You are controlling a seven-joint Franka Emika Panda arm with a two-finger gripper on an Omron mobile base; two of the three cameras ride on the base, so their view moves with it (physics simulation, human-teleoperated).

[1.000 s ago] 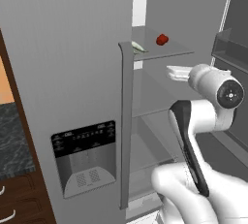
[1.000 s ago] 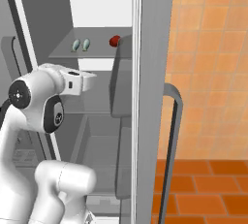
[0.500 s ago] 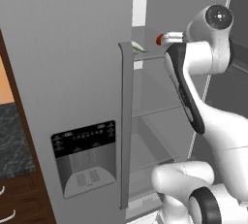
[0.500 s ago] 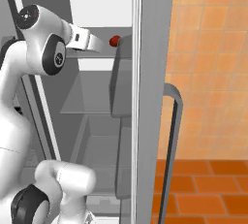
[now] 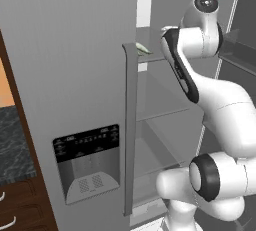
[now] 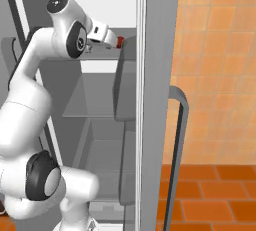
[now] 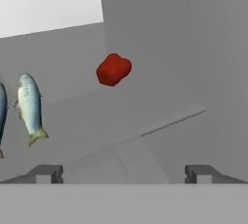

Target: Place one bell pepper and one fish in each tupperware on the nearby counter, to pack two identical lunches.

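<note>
One bell pepper [image 7: 114, 70], two fish [image 7: 30, 106]

Over the last 1 second the arm has swung up from the middle shelf level to the fridge's upper shelf [image 7: 160, 121]. The gripper [image 6: 116, 42] has pushed further in along that shelf and now sits just short of the bell pepper [image 6: 120, 43], which the forearm now hides in the left base view. The wrist, lower 1 second ago, now rides high near the fridge's top.
</note>
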